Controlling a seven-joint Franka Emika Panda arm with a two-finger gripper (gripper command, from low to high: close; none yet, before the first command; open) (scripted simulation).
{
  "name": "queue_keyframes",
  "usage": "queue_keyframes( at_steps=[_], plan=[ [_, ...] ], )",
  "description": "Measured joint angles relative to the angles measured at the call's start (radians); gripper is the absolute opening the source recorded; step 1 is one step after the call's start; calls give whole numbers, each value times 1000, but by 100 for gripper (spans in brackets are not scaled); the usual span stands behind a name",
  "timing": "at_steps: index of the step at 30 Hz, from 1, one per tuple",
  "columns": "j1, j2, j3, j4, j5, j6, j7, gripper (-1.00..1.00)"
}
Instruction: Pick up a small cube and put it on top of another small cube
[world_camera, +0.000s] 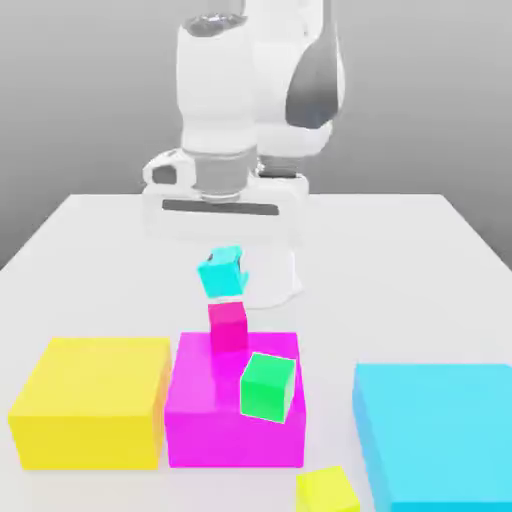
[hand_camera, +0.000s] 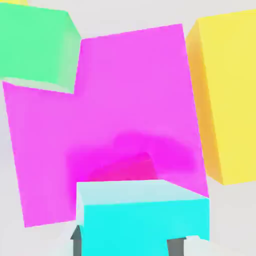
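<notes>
The small cyan cube hangs tilted in the air, with my gripper shut on it. In the hand view the cyan cube sits between my two dark fingers. Just below it stands the small pink-magenta cube, on the back edge of the large magenta block. A narrow gap separates the two small cubes. In the hand view the pink cube is mostly hidden behind the cyan cube, in its shadow.
A small green cube rests on the magenta block's front right part. A large yellow block stands at the exterior view's left and a large cyan block at its right. A small yellow cube lies in front.
</notes>
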Motion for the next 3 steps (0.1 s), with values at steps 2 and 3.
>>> queue_keyframes(
  at_steps=[2, 3],
  plan=[
    [-1, 31, 5, -11, 4, 42, -1, 100],
    [-1, 31, 5, -11, 4, 42, -1, 100]
  ],
)
